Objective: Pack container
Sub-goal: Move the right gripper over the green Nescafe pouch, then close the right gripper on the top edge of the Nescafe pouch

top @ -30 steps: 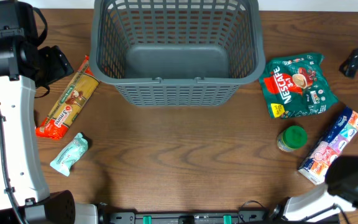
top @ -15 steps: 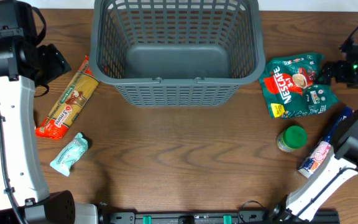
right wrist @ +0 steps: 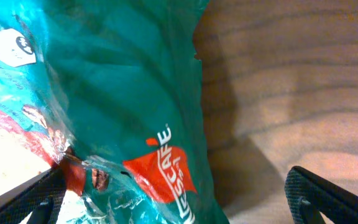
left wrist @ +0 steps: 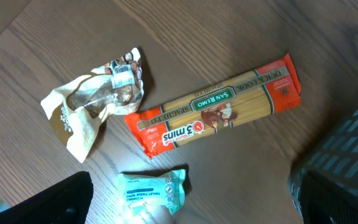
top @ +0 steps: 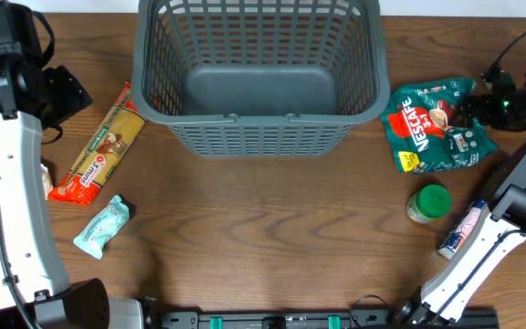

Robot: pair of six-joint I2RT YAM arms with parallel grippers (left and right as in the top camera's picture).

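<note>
The dark grey slotted container (top: 258,123) stands at the back centre, with nothing inside. My right gripper (top: 482,108) is open at the right edge of a green Nescafe bag (top: 432,123). In the right wrist view the bag (right wrist: 117,112) lies between the spread fingers (right wrist: 179,196). My left gripper (top: 62,91) is open above the table's left side. Its wrist view shows an orange spaghetti packet (left wrist: 216,112), a teal wipes packet (left wrist: 151,193) and a crumpled beige bag (left wrist: 92,106) below the open fingers (left wrist: 194,190).
The spaghetti packet (top: 99,146) and the wipes packet (top: 103,227) lie left of the container. A green-lidded jar (top: 429,203) and a colourful tissue pack (top: 464,233) sit below the Nescafe bag, the pack partly under my right arm.
My right arm has moved left and come down to the Nescafe bag's right edge. My left gripper has shifted slightly left, uncovering part of the beige bag.
</note>
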